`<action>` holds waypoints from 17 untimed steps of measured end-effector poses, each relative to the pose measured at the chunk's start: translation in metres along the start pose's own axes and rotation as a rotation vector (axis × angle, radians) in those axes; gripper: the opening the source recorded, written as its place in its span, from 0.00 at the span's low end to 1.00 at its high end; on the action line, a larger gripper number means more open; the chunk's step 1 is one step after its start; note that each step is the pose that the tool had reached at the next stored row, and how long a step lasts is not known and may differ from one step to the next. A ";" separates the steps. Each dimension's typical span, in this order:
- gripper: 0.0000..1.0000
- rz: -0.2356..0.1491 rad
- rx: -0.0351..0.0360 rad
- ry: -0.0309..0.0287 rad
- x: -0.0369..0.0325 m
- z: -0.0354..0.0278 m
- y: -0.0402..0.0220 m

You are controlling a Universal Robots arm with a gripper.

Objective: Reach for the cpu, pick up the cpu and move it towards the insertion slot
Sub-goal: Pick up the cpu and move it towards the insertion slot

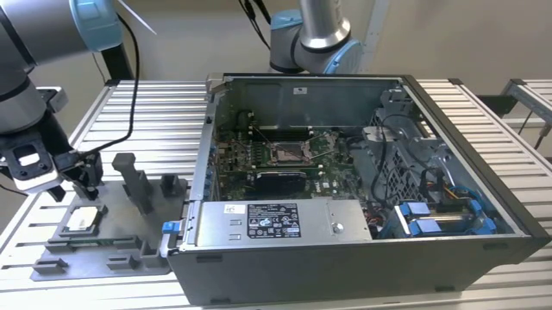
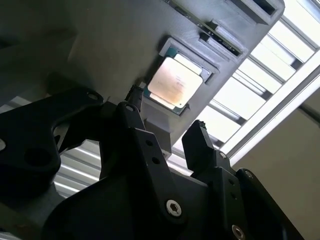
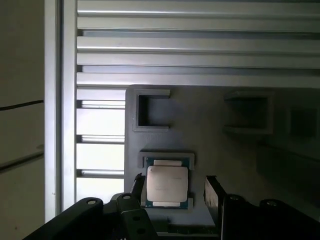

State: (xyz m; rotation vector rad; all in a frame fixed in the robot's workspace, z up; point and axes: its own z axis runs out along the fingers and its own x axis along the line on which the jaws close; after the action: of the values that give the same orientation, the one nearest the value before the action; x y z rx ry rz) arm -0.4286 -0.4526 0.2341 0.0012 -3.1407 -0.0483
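Observation:
The cpu (image 1: pixel 84 219) is a small pale square chip lying flat in a recess of the grey fixture tray (image 1: pixel 103 266) at the exterior view's left. My gripper (image 1: pixel 74 192) hangs just above it, open. In both wrist views the cpu (image 3: pixel 167 186) (image 2: pixel 175 82) lies between and below the two black fingers (image 3: pixel 213 195), which stand apart and do not touch it. The insertion slot (image 1: pixel 289 152), a silver-framed square socket on the green board, sits inside the open computer case towards the exterior view's right.
Grey upright fixture blocks (image 1: pixel 138 182) stand on the tray close beside the gripper. The open computer case (image 1: pixel 345 274) has high walls around the board, with cables and blue drive brackets (image 1: pixel 431 219) inside. My arm's base (image 1: pixel 311 39) stands behind the case.

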 end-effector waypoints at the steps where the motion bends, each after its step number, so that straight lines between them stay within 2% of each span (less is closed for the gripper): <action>1: 1.00 0.000 0.0000 0.0000 0.0000 0.0004 0.0000; 17: 1.00 0.000 0.0001 0.0001 0.0001 0.0089 -0.0009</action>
State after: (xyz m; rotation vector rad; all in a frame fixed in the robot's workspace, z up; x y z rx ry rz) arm -0.4287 -0.4533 0.2252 0.0009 -3.1405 -0.0481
